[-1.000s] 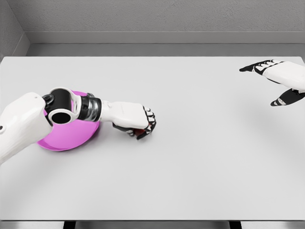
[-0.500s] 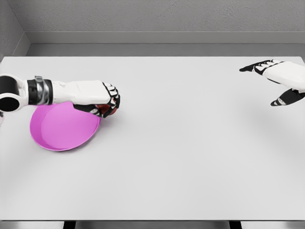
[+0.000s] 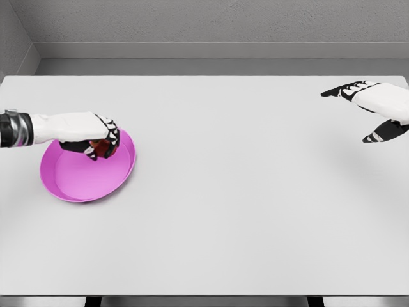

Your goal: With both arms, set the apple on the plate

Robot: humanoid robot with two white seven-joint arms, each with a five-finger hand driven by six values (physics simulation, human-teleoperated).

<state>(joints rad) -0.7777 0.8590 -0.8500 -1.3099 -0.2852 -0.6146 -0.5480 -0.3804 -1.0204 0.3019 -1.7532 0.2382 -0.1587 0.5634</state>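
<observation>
A pink plate lies at the left of the white table. My left hand hovers over the plate's far part, fingers curled around a red apple, of which only a small patch shows between them. Whether the apple touches the plate I cannot tell. My right hand hangs at the far right edge of the table with its fingers spread, holding nothing.
The white table stretches across the view, with a grey wall behind its far edge. Nothing else stands on it besides the plate.
My left hand has carried the apple leftward from the table's middle-left to above the plate. The right hand has stayed where it was.
</observation>
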